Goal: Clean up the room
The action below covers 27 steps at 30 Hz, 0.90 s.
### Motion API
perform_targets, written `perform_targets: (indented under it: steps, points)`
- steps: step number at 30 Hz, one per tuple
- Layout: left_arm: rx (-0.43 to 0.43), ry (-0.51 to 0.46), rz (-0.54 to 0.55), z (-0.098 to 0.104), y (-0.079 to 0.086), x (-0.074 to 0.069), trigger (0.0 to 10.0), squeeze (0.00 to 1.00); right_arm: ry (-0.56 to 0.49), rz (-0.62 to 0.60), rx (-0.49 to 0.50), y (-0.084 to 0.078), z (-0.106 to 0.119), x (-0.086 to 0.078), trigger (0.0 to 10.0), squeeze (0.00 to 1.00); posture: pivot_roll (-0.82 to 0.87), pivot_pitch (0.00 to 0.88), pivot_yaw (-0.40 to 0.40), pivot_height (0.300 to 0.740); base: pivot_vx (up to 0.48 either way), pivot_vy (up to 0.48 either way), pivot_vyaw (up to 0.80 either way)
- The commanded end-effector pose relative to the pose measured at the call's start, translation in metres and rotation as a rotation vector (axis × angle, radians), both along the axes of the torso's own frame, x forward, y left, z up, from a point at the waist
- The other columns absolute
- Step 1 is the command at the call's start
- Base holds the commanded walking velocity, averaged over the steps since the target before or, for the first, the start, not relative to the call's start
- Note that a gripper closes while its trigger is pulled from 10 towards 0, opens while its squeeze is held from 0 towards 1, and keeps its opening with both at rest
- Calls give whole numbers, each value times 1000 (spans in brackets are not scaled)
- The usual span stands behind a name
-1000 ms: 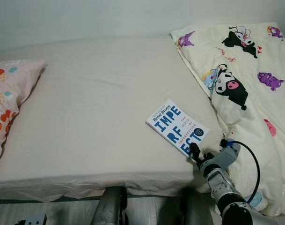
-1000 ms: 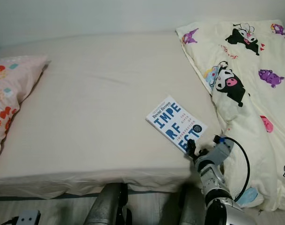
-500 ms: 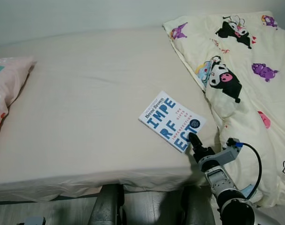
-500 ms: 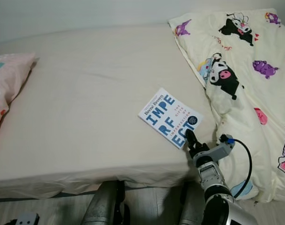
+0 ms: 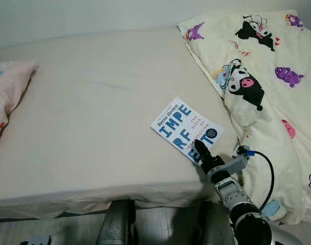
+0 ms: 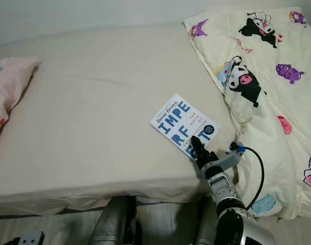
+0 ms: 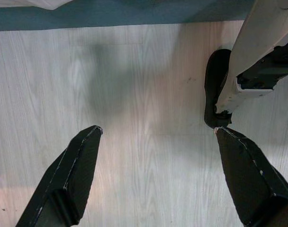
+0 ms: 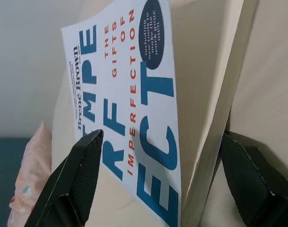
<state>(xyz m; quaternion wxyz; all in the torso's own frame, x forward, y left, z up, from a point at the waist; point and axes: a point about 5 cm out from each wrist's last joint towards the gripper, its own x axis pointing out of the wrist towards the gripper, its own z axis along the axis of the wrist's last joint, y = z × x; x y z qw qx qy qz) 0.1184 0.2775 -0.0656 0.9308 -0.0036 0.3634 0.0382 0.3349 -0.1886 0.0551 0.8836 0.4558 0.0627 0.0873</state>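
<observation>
Reached further in over the last second — right hand (image 5: 198, 148) now over the near corner of the white paperback book with blue lettering (image 5: 183, 127), fingers spread either side of its edge, nothing clenched yet. Close to a grasp, by the look of it. Glossy flat cover, thin cream page block, lying just ahead on the soft cream bed sheet (image 5: 94, 117). Beside the hand — rumpled cartoon-print quilt (image 5: 267, 92). Left hand (image 7: 158, 175) released, above pale wood floor (image 7: 134, 94).

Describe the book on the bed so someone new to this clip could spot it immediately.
On the bare cream mattress, look near the front edge, beside the cartoon-print duvet. The book lies flat there with the right gripper at its near corner. Its white cover with big blue letters sets it apart.
</observation>
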Motion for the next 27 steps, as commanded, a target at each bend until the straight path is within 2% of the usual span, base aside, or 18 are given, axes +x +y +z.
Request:
perform_targets:
  steps: [1, 4, 5, 18, 27]
  points:
    - [14, 61, 8, -4, 8, -18, 10000, 0, 45, 65, 19, 16, -11, -6, 10000, 0, 252, 389, 73, 595, 0, 0, 0]
    - [12, 61, 9, -4, 7, -17, 10000, 0, 77, 42, -14, 15, -14, -7, 10000, 0, 246, 390, 70, 595, 0, 0, 0]
    - [12, 60, 9, -4, 7, -17, 10000, 0, 88, 21, -29, 13, -15, -7, 0, 0, 246, 390, 70, 595, 0, 0, 0]
    - [15, 67, 20, -4, 9, -18, 10000, 0, 69, -30, -5, -1, -13, -8, 0, 0, 237, 398, 75, 595, 0, 0, 0]
    - [11, 59, 24, -4, 7, -12, 10000, 0, 12, -47, -7, -10, -3, -3, 0, 0, 227, 371, 68, 595, 0, 0, 0]
